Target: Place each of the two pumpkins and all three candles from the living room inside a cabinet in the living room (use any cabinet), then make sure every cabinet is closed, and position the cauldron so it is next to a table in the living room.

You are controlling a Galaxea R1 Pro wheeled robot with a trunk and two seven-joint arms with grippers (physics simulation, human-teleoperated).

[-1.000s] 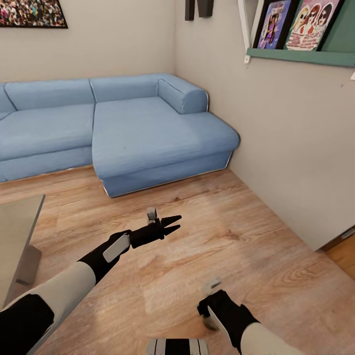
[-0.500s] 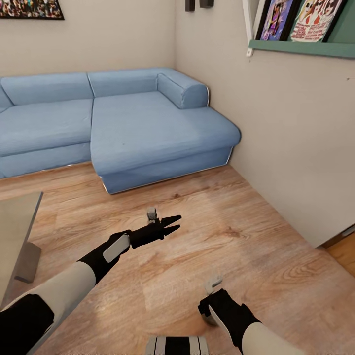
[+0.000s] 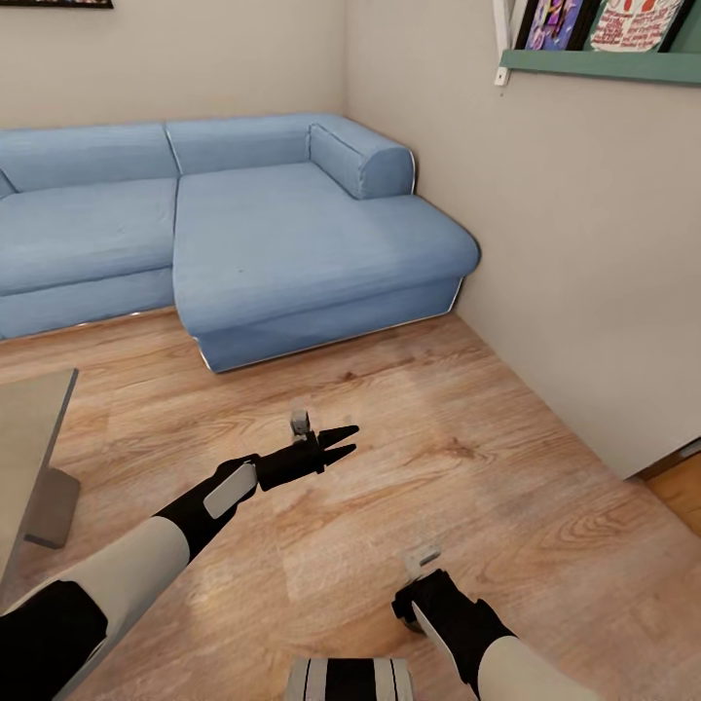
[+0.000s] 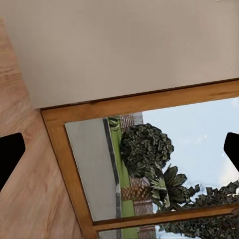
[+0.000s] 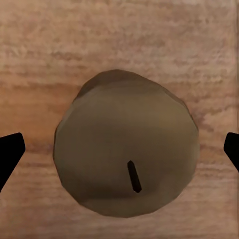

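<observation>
1. Where the head view looks down over both arms, no writing is legible: the framed prints [image 3: 594, 21] on the green shelf [image 3: 604, 64] are cut off at the frame edge, colours only.
2. Head view: blue corner sofa [image 3: 243, 224] against the beige walls, wood floor [image 3: 467, 477], and a corner of the grey-topped table [image 3: 34, 428] at the robot's left.
3. Left gripper [image 3: 341, 440]: held out over bare floor, fingers apart w/ nothing between them.
4. Left wrist view: black fingertips [image 4: 10, 154] at opposite frame edges, i.e. spread wide; beyond them a wood-framed glass door [image 4: 149, 164] w/ shrubs and sky outside, plus a strip of beige wall.
5. Right gripper [image 3: 419, 608]: low, near the robot's base, pointing down at the floor; fingers not resolvable in the head view.
6. Right wrist view: a candle [image 5: 127, 169], dull brown-grey, round, w/ short dark wick, seen from above and standing on the floor between the widely spread fingertips [image 5: 11, 149]; not gripped.
</observation>
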